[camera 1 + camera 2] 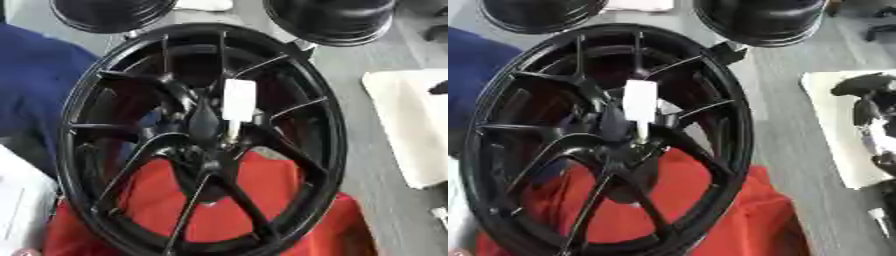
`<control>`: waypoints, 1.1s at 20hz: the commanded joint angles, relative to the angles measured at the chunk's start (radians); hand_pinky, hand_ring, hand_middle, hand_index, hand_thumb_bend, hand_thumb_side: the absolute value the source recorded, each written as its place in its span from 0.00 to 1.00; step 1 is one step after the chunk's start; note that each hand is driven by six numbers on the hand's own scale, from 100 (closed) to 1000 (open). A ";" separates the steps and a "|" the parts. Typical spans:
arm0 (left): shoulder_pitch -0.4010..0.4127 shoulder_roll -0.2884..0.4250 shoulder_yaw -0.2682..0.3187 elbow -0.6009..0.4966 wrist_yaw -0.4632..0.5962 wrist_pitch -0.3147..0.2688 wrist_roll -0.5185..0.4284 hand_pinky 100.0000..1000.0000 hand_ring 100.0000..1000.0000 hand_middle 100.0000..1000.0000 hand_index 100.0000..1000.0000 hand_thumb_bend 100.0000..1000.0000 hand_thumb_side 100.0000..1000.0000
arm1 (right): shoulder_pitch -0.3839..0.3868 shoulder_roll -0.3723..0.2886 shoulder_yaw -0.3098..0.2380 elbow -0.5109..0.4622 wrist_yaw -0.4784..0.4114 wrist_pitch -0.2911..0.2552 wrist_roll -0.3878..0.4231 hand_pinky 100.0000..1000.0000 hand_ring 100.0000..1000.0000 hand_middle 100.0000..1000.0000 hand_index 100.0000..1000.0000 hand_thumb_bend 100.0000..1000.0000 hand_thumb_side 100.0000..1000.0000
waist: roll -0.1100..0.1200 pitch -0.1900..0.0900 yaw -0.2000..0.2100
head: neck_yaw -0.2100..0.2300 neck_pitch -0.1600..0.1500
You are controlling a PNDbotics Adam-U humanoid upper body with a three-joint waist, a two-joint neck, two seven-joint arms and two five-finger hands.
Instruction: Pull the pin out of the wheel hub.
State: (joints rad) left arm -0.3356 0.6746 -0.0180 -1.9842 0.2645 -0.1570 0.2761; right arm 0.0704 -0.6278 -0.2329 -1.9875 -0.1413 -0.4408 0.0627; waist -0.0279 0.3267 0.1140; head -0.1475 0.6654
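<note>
- Wheel (203, 140), black w/ thin spokes, stands tilted mid-view; fills most of both views
- Hub (208, 131) at wheel centre, where spokes meet
- Pin (238, 100): white block-shaped top w/ thin pale stem below, stuck in hub, standing out toward camera; nothing touching it
- Red cloth (262, 200) under and behind lower half of wheel; shows through spokes
- Right hand (872, 117): black, at right edge of right eye view, just a tip in left eye view, over white pad (833, 130); well apart from wheel; cannot tell if fingers released or clenched
- Left hand: not seen in either view
- Blue cloth (39, 85) at left, behind rim
- Two black round objects (337, 20) along top edge
</note>
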 commanded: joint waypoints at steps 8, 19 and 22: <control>0.149 -0.249 0.036 -0.016 0.031 0.021 0.094 0.58 0.72 0.59 0.66 0.00 0.72 | -0.035 -0.182 0.005 -0.012 0.036 -0.038 0.005 0.81 0.72 0.65 0.75 0.00 0.36 | -0.016 -0.029 0.008 | -0.022 -0.006; 0.190 -0.302 0.025 -0.016 0.011 0.077 0.103 0.57 0.72 0.58 0.66 0.00 0.75 | -0.087 -0.407 0.084 -0.012 0.196 -0.091 0.103 0.82 0.77 0.71 0.80 0.00 0.17 | -0.029 -0.045 -0.003 | -0.043 -0.002; 0.191 -0.300 0.021 -0.016 0.011 0.082 0.100 0.57 0.72 0.58 0.66 0.00 0.75 | -0.114 -0.447 0.111 -0.012 0.204 -0.092 0.135 0.82 0.78 0.72 0.81 0.00 0.15 | -0.033 -0.046 -0.001 | -0.050 0.001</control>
State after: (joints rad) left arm -0.1416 0.3596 0.0032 -1.9836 0.2797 -0.0792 0.3770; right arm -0.0351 -1.0199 -0.1217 -1.9876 0.0528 -0.5307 0.1848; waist -0.0638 0.3079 0.1130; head -0.1918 0.6670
